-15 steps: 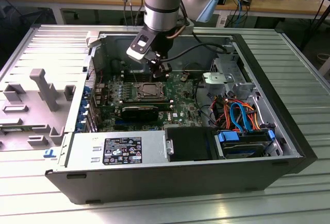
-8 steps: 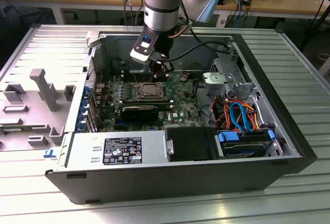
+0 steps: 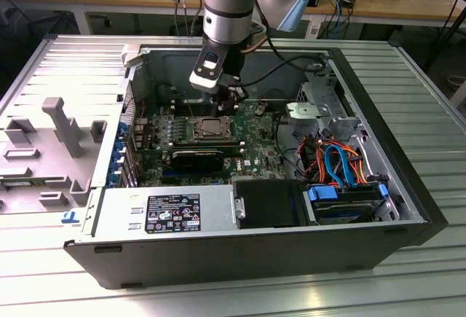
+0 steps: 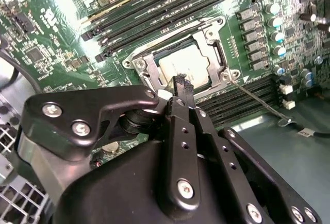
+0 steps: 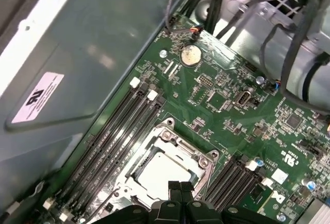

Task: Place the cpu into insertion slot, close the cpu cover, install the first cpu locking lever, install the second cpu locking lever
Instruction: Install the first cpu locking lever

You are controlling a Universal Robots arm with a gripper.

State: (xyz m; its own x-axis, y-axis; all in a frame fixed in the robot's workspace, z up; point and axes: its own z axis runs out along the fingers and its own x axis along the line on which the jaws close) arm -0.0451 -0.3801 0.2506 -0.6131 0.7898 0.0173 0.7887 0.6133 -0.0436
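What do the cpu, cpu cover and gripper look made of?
cpu: brushed-looking silver-grey metal top, soft sheen.
cpu cover: bright sheet metal, probably steel; hard glints on its edges.
gripper: matte black, silver screws; coated metal or plastic, can't tell.

You saw a white sticker [image 5: 37,98] on the case wall [image 5: 103,44] in the first wrist view; a label [image 3: 173,213] sat on the power supply [image 3: 116,215] in the exterior view; neither's print was legible.
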